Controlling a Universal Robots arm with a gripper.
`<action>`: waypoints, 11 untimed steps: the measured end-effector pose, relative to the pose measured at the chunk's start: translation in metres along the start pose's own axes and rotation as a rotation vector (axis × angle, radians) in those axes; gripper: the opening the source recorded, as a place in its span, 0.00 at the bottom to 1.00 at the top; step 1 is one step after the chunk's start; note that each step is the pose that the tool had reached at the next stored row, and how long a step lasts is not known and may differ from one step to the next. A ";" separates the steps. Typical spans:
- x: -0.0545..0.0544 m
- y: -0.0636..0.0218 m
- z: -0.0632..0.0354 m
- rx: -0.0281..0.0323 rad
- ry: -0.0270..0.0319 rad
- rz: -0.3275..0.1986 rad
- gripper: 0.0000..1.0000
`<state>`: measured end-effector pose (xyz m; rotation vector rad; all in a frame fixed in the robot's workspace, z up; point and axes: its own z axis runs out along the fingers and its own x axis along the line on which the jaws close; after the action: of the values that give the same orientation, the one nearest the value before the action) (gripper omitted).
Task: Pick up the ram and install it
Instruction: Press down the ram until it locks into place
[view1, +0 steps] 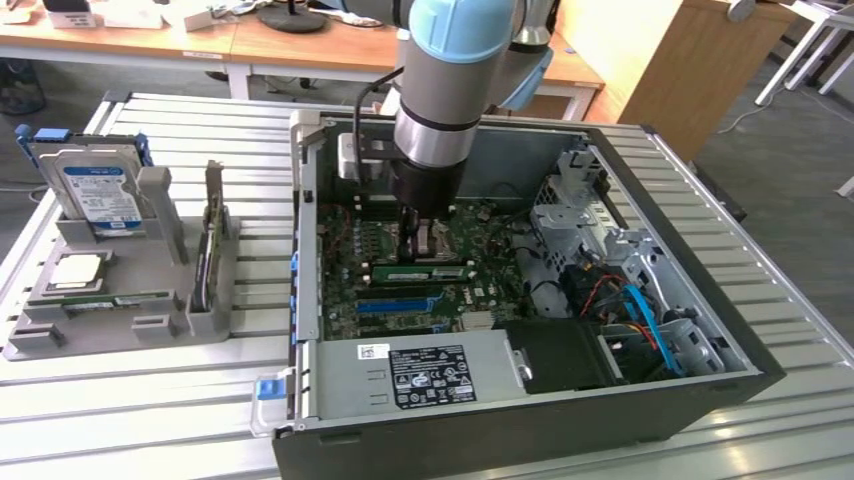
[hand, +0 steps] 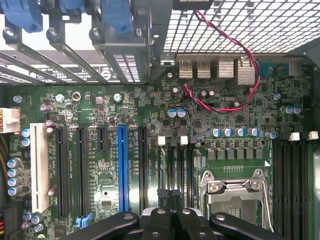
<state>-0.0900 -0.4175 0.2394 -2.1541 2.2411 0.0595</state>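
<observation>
One arm is what I'm driving, and its gripper (view1: 427, 238) is down inside the open computer case (view1: 754, 355), low over the motherboard (hand: 100, 100). From the wrist camera, the black fingers (hand: 157, 222) are pressed together, and I can't make out anything caught between them. Just past the fingertips run dark slots with white clips; to one side sits the metal processor socket (hand: 232, 192), to the other a long blue slot (hand: 122, 167). Beyond them, a red and black wire (hand: 250, 60) loops near the rear ports.

In the exterior view, the ram (view1: 420, 270) lies along the board just beside the gripper, on the camera's side of it; whether it touches the fingers, I can't tell. Well away from the gripper, outside the case, a grey tray (view1: 120, 330) holds a hard drive (view1: 100, 190), a square processor chip (view1: 78, 270) and a second green stick (view1: 120, 299).
</observation>
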 end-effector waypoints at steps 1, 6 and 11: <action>0.000 0.0000 0.0000 -0.0013 0.0001 0.000 0.11; 0.000 -0.0002 0.0000 -0.0039 0.0001 0.000 0.11; 0.000 -0.0019 0.0000 -0.0039 0.0000 0.000 0.11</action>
<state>-0.0881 -0.4179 0.2394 -2.1558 2.2432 0.0638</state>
